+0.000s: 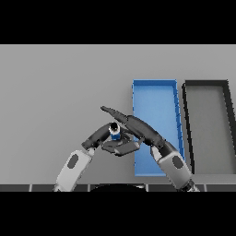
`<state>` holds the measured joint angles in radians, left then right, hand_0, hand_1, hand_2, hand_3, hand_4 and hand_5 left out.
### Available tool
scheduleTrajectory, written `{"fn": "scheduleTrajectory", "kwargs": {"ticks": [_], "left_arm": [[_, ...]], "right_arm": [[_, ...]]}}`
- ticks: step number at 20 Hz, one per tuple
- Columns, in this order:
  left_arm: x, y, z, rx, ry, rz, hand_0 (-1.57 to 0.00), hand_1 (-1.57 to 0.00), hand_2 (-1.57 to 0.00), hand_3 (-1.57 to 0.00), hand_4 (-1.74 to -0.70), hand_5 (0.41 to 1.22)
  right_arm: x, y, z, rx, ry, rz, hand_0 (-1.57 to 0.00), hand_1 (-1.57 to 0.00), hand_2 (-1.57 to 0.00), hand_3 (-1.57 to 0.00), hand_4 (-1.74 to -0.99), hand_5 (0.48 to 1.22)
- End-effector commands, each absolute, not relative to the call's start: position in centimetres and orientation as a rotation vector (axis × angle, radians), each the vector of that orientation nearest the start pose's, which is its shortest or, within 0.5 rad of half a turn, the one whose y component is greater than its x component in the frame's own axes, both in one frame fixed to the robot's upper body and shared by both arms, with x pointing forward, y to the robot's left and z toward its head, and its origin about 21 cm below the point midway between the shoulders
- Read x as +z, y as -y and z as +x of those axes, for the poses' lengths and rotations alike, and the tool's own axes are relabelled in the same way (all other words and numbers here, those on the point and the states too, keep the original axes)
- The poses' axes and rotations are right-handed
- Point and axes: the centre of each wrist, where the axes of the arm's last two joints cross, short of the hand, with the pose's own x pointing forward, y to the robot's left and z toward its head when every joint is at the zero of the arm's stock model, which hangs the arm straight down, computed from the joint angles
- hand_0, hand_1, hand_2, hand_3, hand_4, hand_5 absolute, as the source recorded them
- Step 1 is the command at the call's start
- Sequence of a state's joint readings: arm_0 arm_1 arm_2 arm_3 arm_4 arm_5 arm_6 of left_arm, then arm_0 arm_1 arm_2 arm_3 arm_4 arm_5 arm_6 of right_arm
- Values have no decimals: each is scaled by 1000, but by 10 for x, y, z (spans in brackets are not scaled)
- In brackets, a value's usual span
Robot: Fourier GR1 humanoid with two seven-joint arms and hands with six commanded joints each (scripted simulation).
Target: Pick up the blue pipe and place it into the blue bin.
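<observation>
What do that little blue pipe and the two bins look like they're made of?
The blue pipe, held in the left hand, looks like plastic, perhaps with a dark metal cap; too small to be sure. The blue bin appears to be matte moulded plastic: uniform colour, thin walls. The dark bin beside it looks similar, black-rimmed with a grey floor.

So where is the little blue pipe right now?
In the head view the blue pipe is low in the middle of the grey table, in the left hand, just left of the blue bin.
</observation>
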<state>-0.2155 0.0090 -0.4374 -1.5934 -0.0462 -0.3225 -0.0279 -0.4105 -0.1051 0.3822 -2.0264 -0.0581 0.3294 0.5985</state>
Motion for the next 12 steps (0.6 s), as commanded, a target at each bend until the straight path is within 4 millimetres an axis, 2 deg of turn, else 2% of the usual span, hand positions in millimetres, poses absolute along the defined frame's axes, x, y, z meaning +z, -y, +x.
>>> {"fn": "scheduleTrajectory", "kwargs": {"ticks": [1,3,4,6,8,11,12], "left_arm": [[51,-107,261,-772,1707,-581,-1571,-1571,-1571,-1571,-1469,1221],[49,-105,259,-792,1701,-578,-1571,-1571,-1571,-1571,-1465,1221],[47,-106,259,-795,1688,-567,-1571,-1571,-1571,-1571,-1462,1221],[49,-106,260,-787,1661,-560,-1571,-1571,-1571,-1571,-1560,1221],[48,-109,259,-805,1654,-533,-1571,-1571,-1571,-1571,-1622,1221],[49,-105,258,-768,1665,-574,-1571,-1571,-1571,-1523,-1677,1221],[50,-105,259,-750,1667,-602,-1571,-1571,-1571,-1532,-1690,1221]], "right_arm": [[190,117,240,967,1681,346,-27,-39,-91,1,-1184,516],[191,108,245,991,1669,348,-69,-108,-166,-44,-1204,497],[191,104,249,1010,1660,352,-168,-218,-261,-128,-1233,487],[194,99,253,1033,1662,366,-507,-530,-538,-401,-1331,489],[189,95,252,1038,1672,390,-876,-877,-910,-762,-1467,518],[190,91,252,1003,1674,455,-1215,-1215,-1233,-1021,-1581,650],[189,87,250,986,1685,484,-1286,-1287,-1300,-1102,-1606,765]]}}
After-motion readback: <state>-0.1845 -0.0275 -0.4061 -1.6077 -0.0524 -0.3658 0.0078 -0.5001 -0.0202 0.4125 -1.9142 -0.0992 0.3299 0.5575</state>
